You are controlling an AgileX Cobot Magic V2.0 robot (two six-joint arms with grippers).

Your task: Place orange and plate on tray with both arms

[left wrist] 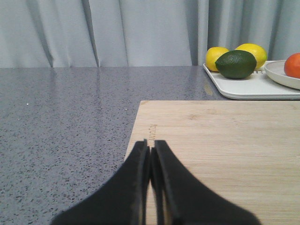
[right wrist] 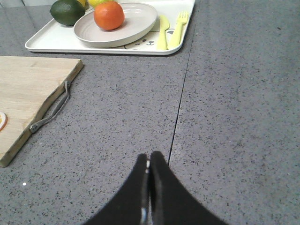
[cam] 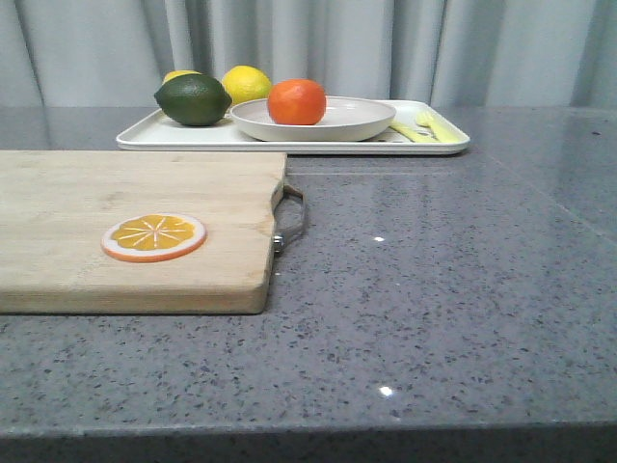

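Left end effector [left wrist: 151, 154]: clenched on nothing, fingers pressed together, held low over the near edge of the wooden cutting board [cam: 116, 227], well apart from the tray; it is judged to be parked clear of the load.
Cutting board: laid on the grey speckled surface [cam: 434, 289] at the left, its metal handle [cam: 292, 218] turned toward the middle; an orange slice disc [cam: 154, 236] is set flat on it and is no part of the task.
Dark green lime [cam: 193, 99]: rested on the left end of the tray, with two yellow lemons [cam: 247, 83] just behind it.
Tray [cam: 443, 145]: a large flat white rectangle with a low rim and rounded corners, placed at the far side of the surface; a small bear outline is partly seen under the plate in the right wrist view.
Plate [cam: 357, 120]: wide, shallow, off-white and matte with a raised rim; it is seated inside the tray, near its middle.
Orange [cam: 297, 101]: round, slightly flattened, bright and glossy; it is carried in the plate, toward its left side.
Yellow cutlery [right wrist: 171, 30]: a knife and fork are laid on the right end of the tray, beside the plate.
Right end effector [right wrist: 149, 161]: clenched and empty, held over bare surface, well apart from the tray.
Task state: judged complete, as both things are lodged on the tray.
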